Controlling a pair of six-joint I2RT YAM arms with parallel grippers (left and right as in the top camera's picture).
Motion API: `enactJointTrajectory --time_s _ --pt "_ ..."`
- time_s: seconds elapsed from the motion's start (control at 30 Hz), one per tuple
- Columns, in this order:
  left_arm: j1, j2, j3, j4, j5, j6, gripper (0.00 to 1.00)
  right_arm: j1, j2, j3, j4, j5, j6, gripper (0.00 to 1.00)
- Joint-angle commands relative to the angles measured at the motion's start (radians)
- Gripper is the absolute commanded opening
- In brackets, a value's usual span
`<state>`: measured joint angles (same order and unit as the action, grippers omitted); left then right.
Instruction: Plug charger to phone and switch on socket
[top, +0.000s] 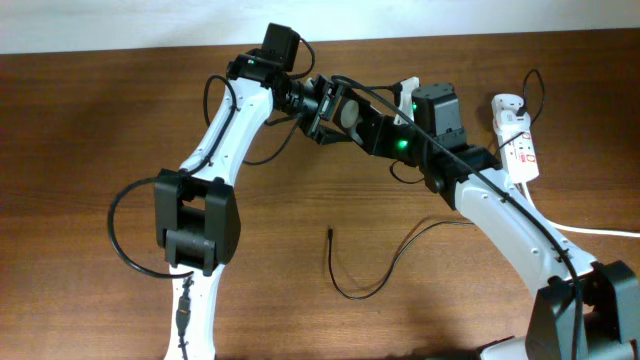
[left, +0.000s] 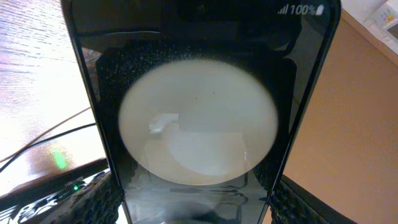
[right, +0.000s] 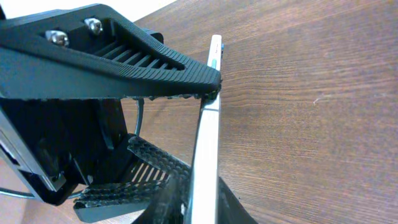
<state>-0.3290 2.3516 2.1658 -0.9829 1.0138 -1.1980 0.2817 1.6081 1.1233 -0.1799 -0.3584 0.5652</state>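
The flat black phone (left: 199, 124), likely stiff and slippery, is pinched at its edges by the left gripper (left: 196, 205); the right gripper (right: 193, 130) is seen nearly closed.

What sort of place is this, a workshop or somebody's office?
Probably a robotics lab or test bench. The left robot arm and right robot arm meet over a wooden table, the left one holding a phone, with a power strip and loose charger cable nearby.
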Motion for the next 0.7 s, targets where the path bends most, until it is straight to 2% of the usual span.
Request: enactJointTrajectory --time_s 0.0,0.07,0.1,0.13,0.17,0.33,0.4,0.47,0.53,0.6,0.67 --pt "0.000 0.000 0.032 0.002 0.043 -0.010 0.00 0.007 0.001 0.014 -0.005 0.004 -0.006 0.06" --pt "0.000 0.000 0.032 0.002 0.033 -0.010 0.03 0.007 0.001 0.014 -0.007 0.004 -0.006 0.04" --pt "0.000 0.000 0.032 0.002 0.027 -0.010 0.18 0.007 0.001 0.014 -0.007 0.004 -0.006 0.04" --pt "0.000 0.000 0.032 0.002 0.017 0.000 0.82 0.006 0.001 0.014 -0.007 0.004 -0.006 0.04" --pt "0.000 0.000 0.032 0.002 0.015 0.027 0.99 0.005 0.001 0.014 -0.007 0.005 -0.006 0.04" --pt "0.017 -0.002 0.032 -0.046 0.018 0.133 0.99 -0.019 0.001 0.014 -0.026 0.083 -0.002 0.04" --pt "0.060 -0.034 0.032 -0.138 0.003 0.274 0.99 -0.107 0.001 0.014 -0.026 0.069 0.050 0.04" --pt "0.101 -0.078 0.032 -0.137 -0.004 0.335 0.99 -0.156 0.001 0.014 -0.026 -0.013 0.104 0.04" --pt "0.137 -0.123 0.032 -0.137 -0.009 0.364 0.99 -0.162 0.001 0.014 -0.025 -0.028 0.197 0.04" --pt "0.175 -0.169 0.032 -0.106 -0.008 0.411 0.99 -0.162 0.001 0.014 -0.004 -0.125 0.343 0.04" --pt "0.190 -0.174 0.032 -0.079 -0.005 0.446 0.99 -0.162 0.001 0.014 0.065 -0.203 0.423 0.04"
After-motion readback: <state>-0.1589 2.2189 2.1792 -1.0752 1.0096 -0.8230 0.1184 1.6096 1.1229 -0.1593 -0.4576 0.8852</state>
